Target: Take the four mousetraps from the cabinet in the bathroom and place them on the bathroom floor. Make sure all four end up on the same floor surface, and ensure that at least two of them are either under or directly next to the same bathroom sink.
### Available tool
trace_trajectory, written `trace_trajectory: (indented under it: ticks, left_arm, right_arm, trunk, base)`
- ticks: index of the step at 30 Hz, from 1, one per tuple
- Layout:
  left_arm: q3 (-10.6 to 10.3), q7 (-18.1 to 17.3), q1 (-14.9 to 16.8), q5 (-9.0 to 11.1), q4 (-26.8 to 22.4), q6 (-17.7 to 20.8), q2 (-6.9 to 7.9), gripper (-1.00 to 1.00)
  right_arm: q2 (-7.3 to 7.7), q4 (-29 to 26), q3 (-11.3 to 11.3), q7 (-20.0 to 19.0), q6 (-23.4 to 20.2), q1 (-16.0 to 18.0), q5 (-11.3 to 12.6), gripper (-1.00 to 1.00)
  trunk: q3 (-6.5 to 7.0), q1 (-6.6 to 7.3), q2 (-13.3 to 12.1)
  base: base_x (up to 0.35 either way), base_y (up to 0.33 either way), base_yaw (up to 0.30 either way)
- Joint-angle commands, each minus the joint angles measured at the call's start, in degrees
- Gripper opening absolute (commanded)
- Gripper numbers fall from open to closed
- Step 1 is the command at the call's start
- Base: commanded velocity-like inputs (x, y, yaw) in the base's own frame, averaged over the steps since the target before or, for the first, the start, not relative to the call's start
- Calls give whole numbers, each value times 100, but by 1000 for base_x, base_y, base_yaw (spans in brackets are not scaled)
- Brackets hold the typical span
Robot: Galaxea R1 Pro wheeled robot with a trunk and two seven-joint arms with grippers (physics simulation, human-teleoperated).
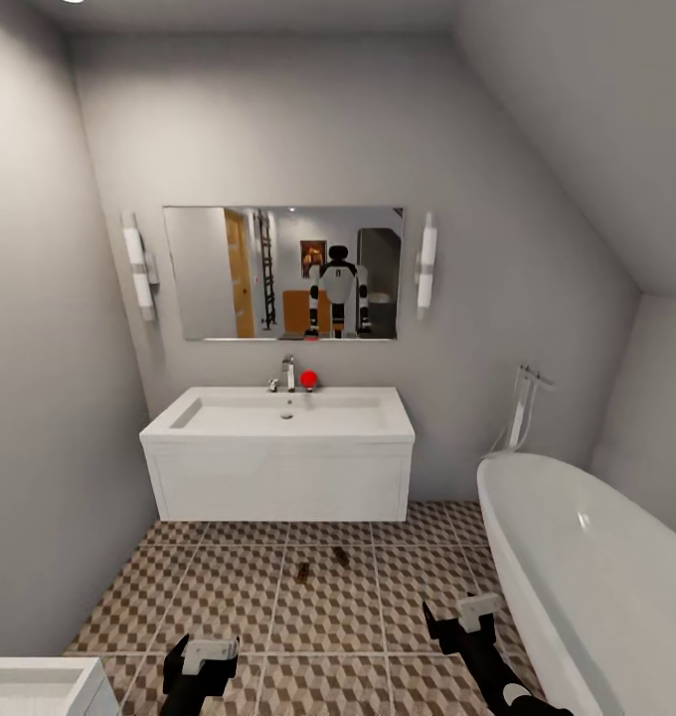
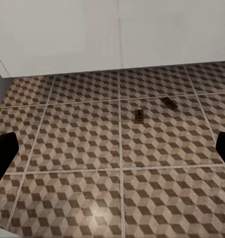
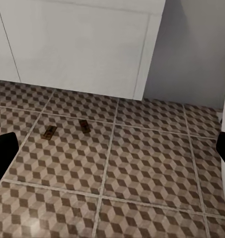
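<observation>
I am facing the wall-hung white sink (image 1: 278, 438) with the mirror (image 1: 283, 273) above it and the bathtub (image 1: 587, 557) off to my right. Two mousetraps are lying on the bathroom floor (image 1: 219, 597), out in front of the sink unit and not tucked under it. The nearer mousetrap (image 1: 303, 571) is sitting just beside the farther mousetrap (image 1: 340, 557), apart, not touching. From the left wrist view they are reading as small brown boards with dark metal on top, one roughly upright to the grout line (image 2: 139, 116) and one skewed (image 2: 169, 103); the red mark is too small for me to make out.

Both arms are hanging low. The left gripper (image 1: 205, 651) and the right gripper (image 1: 469, 610) are carrying nothing; in the wrist views each pair of dark fingertips is standing wide apart at the frame edges, tile between them.

My reading: I am halfway, two traps down, two not yet fetched from the cabinet. The next move is calling for turning the base away from the sink. Whether these two are counting as directly next to the sink I am judging borderline; nudging them closer may be wise.
</observation>
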State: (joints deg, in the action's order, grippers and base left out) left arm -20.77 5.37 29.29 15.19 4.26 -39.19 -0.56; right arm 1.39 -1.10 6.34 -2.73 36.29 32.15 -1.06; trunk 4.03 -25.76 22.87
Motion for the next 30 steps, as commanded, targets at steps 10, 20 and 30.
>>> trace_trajectory:
  ticks: [10, 20, 30]
  left_arm:
    - [-50, 35, 4, 8, 23, -36, -12, 100]
    - [-50, 35, 0, 4, 23, -36, -14, 100]
    - [-50, 35, -2, 3, 23, -36, -14, 100]
  right_arm:
    - [13, 5, 12, -28, 20, 2, -8, 100]
    - [35, 1, 8, -26, 12, 2, -8, 100]
    - [37, 4, 8, -25, 8, 2, -8, 100]
  trunk:
    - [-35, -2, 5]
    - [-37, -2, 5]
    - [-38, -2, 5]
  base:
    - [0, 0, 0]
    - [0, 0, 0]
    - [0, 0, 0]
